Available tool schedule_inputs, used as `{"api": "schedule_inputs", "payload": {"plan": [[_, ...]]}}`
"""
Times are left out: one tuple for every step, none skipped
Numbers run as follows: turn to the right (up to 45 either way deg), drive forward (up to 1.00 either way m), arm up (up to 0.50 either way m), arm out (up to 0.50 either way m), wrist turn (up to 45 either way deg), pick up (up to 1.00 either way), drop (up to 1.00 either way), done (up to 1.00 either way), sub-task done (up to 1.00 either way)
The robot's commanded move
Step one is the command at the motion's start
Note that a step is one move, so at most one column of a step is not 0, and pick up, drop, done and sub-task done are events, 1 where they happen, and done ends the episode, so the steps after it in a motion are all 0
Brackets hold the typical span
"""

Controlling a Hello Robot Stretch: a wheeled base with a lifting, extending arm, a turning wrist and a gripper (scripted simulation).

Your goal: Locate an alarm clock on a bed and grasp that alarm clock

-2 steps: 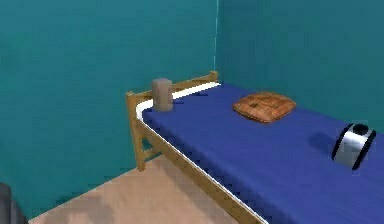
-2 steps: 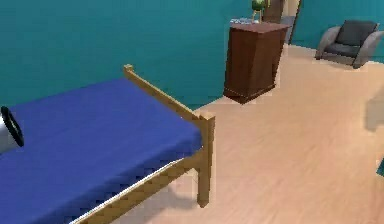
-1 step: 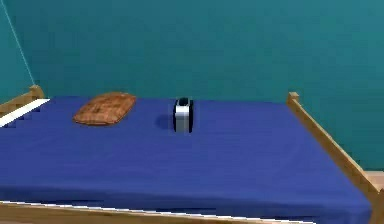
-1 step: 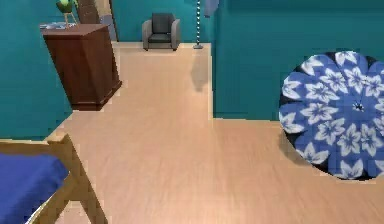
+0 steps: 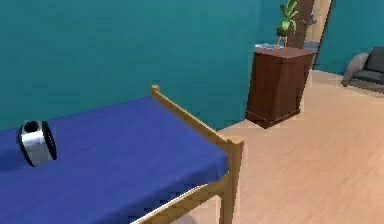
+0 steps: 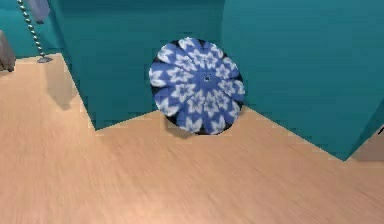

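Start at the lower left of the forward view: the alarm clock [image 5: 38, 143] lies on the blue cover of the bed [image 5: 130, 150], close to the frame's left edge. You see a small pale, rounded body with a dark patch on its left side and a dark band down its right. It reads taller than wide, its long axis near upright and leaning a little. The dark patch suggests the face is turned toward the frame's left, but you cannot be sure at this size.

Moving right, the bed's light wooden rail [image 5: 195, 118] runs diagonally from a short post at mid-frame down to a taller corner post. Past it lies pale wooden floor [image 5: 310, 160]. At upper right a dark wooden cabinet [image 5: 283, 85] stands against the teal wall, bearing a leafy plant [image 5: 290, 18] on its top; what is inside the cabinet you cannot tell. A grey armchair [image 5: 368, 68] sits at the right edge.

The arm side view gives you another part of the room. At upper left a thin pale pole [image 6: 33, 35] stands on a small round base. In the middle a round blue-and-white patterned disc [image 6: 197, 87] stands on edge at the foot of the teal wall.

The pincer's state cannot be told from these pictures.
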Motion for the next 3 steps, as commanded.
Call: {"api": "schedule_inputs", "payload": {"plan": [[0.0,0.40,0.00,0.00,0.0,0.00,0.00,0.00,0.00],[-45.0,0.00,0.00,0.00,0.0,0.00,0.00,0.00,0.00],[-45.0,0.00,0.00,0.00,0.0,0.00,0.00,0.00,0.00]]}}
